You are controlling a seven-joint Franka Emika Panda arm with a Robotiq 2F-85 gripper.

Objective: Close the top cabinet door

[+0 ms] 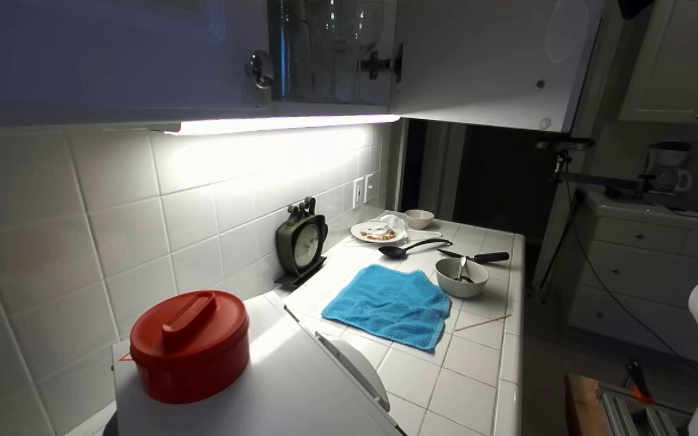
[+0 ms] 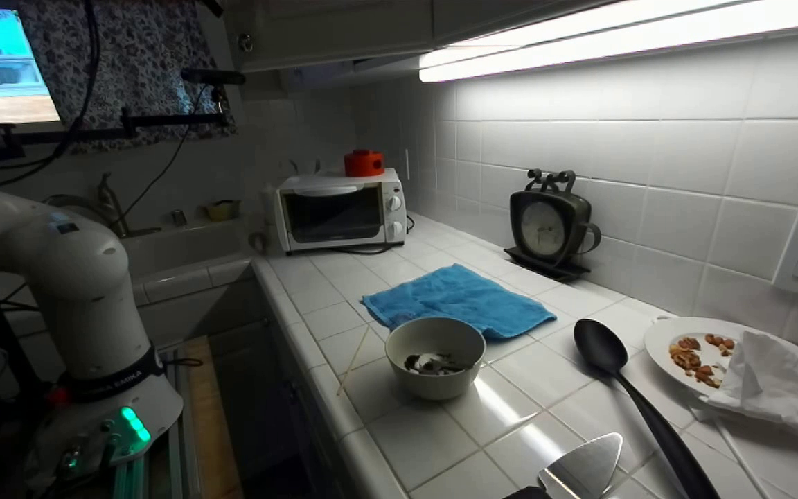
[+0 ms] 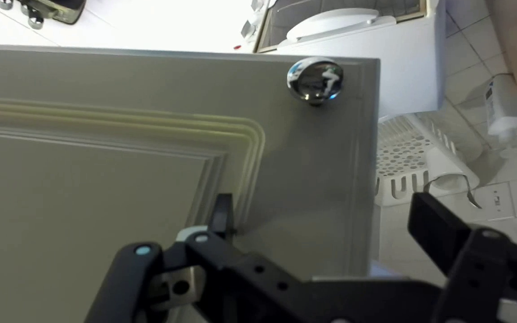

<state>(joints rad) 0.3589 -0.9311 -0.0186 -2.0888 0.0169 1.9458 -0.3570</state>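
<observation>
Top cabinet door (image 1: 487,63): open above tiled countertop (image 1: 409,372), jutting from wall-side edge toward front edge. Your gripper (image 3: 323,213): jaws spread, nothing held; placed before panelled front (image 3: 92,215), near chrome knob (image 3: 315,80), presumably for leverage when you push. Contact: unclear.

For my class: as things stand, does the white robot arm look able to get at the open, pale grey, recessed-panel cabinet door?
Probably yes: the black pincer, jaws apart, is close to the panelled front of the door, with nothing visible between them; whether they touch is unclear.
</observation>
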